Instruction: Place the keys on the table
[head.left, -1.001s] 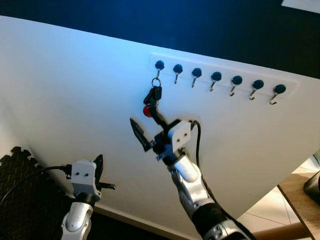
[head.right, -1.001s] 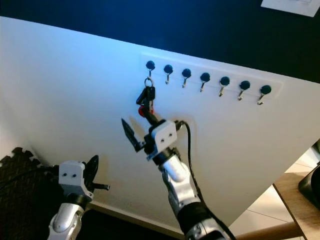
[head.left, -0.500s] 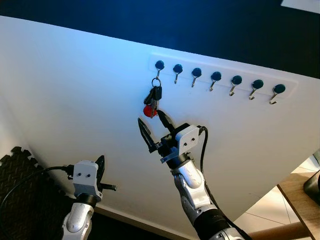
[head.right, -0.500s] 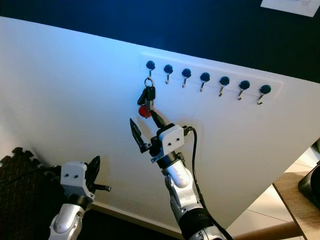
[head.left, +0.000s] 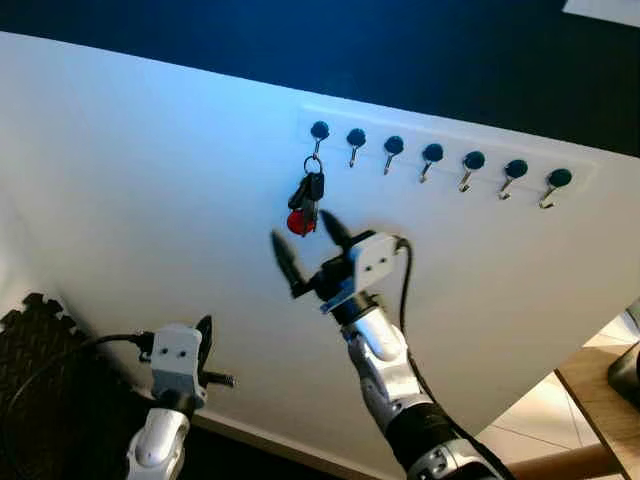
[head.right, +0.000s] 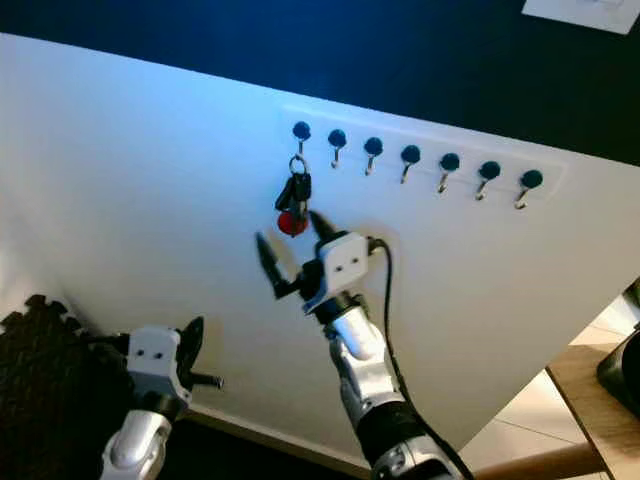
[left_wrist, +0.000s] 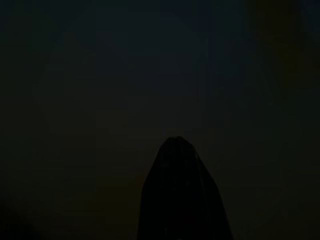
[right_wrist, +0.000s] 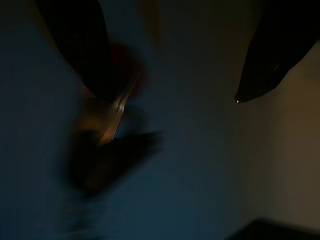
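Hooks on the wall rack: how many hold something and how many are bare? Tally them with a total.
Hooks holding something: 1, the leftmost hook, with the keys and a red tag
Bare hooks: 6, running from the second hook to the last hook
Total: 7

- Seven hooks (head.left: 432, 155) in a row on the white wall (head.left: 150, 180)
- One bunch of keys (head.left: 305, 203), on the leftmost hook
- Two grippers: right gripper (head.left: 302, 243), left gripper (head.left: 203, 335)
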